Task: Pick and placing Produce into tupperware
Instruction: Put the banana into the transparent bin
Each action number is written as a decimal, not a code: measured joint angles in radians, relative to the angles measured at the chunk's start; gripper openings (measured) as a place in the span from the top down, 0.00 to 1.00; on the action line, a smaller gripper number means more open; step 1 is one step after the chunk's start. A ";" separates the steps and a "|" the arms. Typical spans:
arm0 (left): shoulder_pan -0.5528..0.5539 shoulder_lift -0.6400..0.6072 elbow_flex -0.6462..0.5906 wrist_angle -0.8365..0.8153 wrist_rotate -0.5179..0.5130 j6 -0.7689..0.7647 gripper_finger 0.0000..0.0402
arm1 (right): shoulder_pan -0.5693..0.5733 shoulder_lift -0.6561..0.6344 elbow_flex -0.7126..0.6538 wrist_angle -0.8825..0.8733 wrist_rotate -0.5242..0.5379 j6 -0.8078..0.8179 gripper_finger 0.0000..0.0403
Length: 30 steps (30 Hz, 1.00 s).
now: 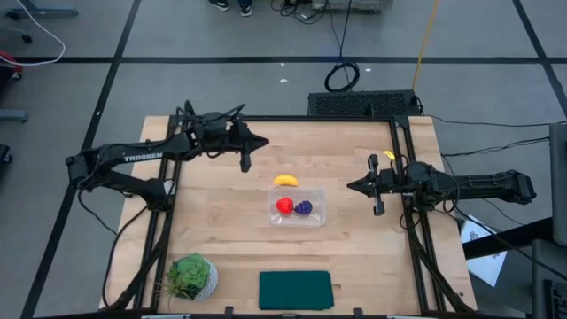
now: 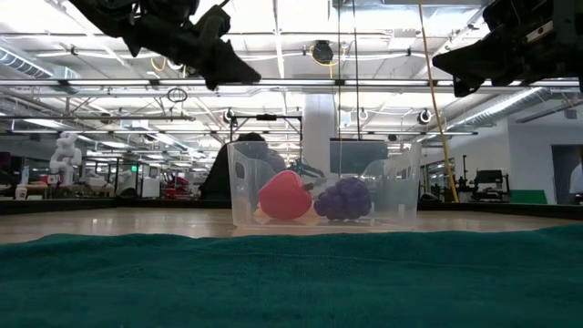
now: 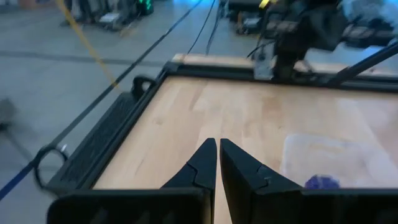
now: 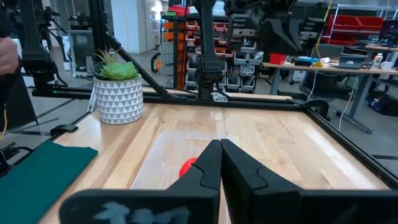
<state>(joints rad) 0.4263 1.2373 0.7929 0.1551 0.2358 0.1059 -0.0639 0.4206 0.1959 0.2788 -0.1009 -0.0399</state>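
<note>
The clear tupperware rests on the table's middle, holding the red round fruit and the purple grape cluster; both show through its wall in the low view. The yellow banana lies on the wood just beyond the container's far side. My left gripper is shut and empty, raised over the far left of the table. My right gripper is shut and empty, raised to the right of the container. The grapes show in the left wrist view, the red fruit in the right wrist view.
A potted green plant stands at the near left corner. A dark green cloth lies flat at the near edge. A black metal frame runs along the table's sides.
</note>
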 joint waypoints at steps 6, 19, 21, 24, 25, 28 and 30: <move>0.000 0.000 0.000 0.082 0.036 -0.004 0.94 | 0.000 0.000 0.000 0.000 0.000 0.000 1.00; 0.035 0.002 0.013 0.096 0.038 -0.041 0.94 | 0.000 0.000 0.000 0.000 0.000 -0.002 1.00; 0.038 0.024 0.050 0.076 0.052 -0.040 0.94 | 0.000 0.000 0.000 0.000 0.000 -0.003 1.00; 0.038 0.071 0.125 -0.002 0.060 -0.036 0.94 | 0.000 0.000 0.000 0.000 0.000 -0.006 1.00; 0.038 0.090 0.155 -0.028 0.062 -0.028 0.94 | 0.000 0.000 0.000 0.000 0.000 -0.006 1.00; 0.037 0.147 0.240 -0.101 0.063 -0.009 0.94 | 0.000 0.002 0.000 0.000 0.000 -0.006 1.00; 0.037 0.193 0.291 -0.150 0.063 0.002 0.94 | 0.000 0.006 0.000 0.000 0.000 -0.006 1.00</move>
<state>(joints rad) 0.4637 1.4301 1.0844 0.0051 0.2989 0.1083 -0.0635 0.4271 0.1959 0.2790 -0.1009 -0.0456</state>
